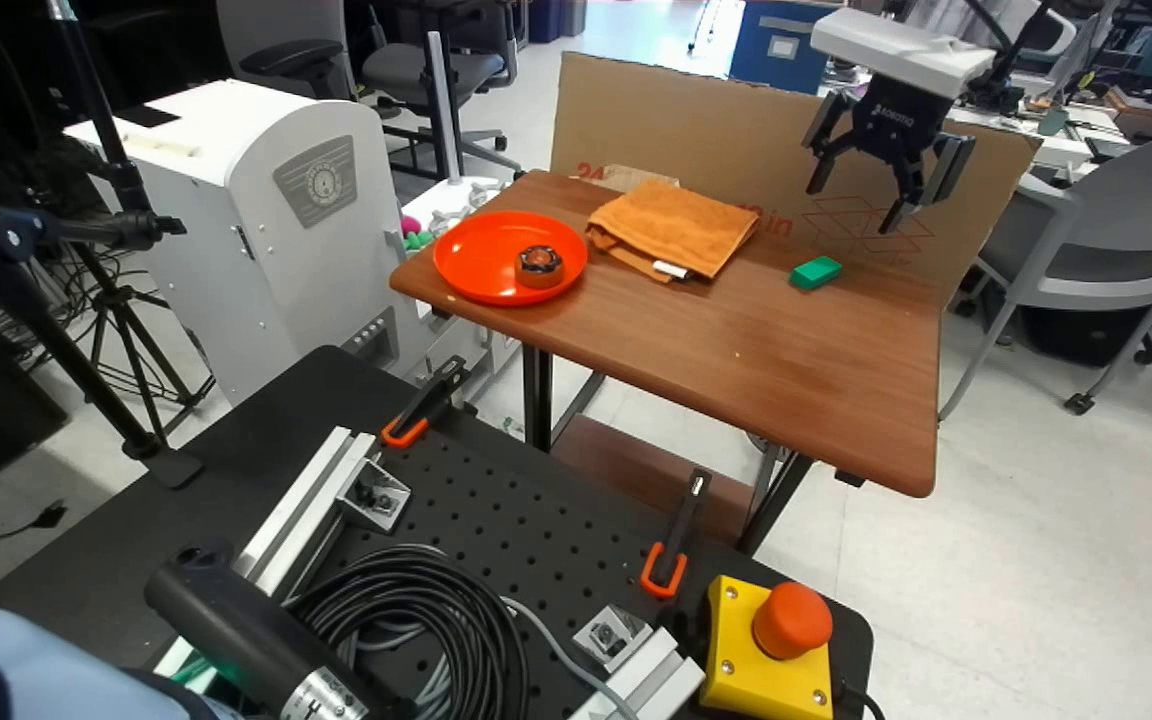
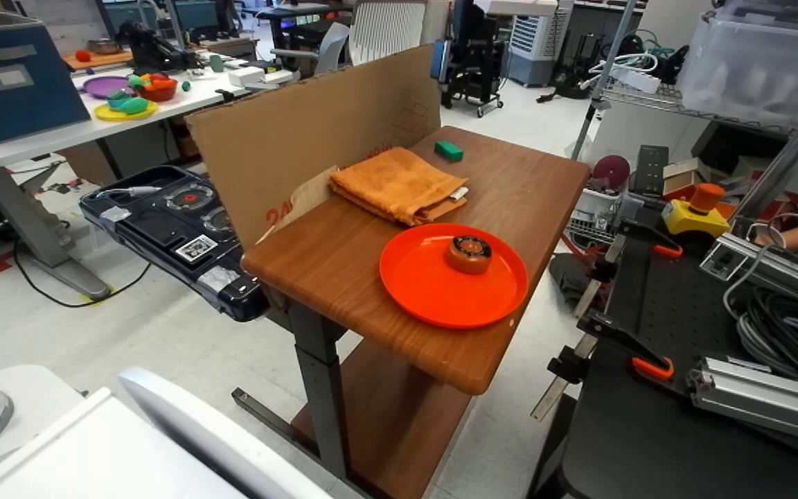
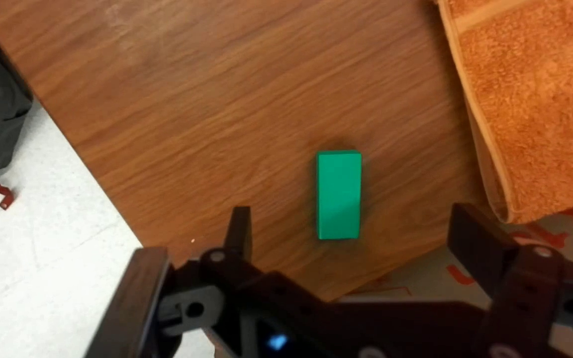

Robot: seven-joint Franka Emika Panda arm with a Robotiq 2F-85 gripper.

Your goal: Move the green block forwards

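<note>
The green block is a small bright green rectangle lying flat on the brown wooden table. It shows in both exterior views [image 1: 815, 273] [image 2: 449, 150], near the cardboard side of the table and apart from the orange cloth. In the wrist view the green block [image 3: 339, 195] lies lengthwise between the two fingers and ahead of the palm, with wood visible on both sides. My gripper [image 1: 851, 207] is open and empty, held in the air above the block's end of the table. In the wrist view the gripper's fingers [image 3: 350, 211] are wide apart and touch nothing.
A folded orange cloth [image 1: 676, 225] lies beside the block. An orange round plate [image 2: 427, 298] holds a brown tape roll [image 2: 469, 254]. A cardboard sheet [image 2: 323, 125] stands upright along one table edge. The wooden table [image 1: 776, 370] has an open edge opposite the cardboard.
</note>
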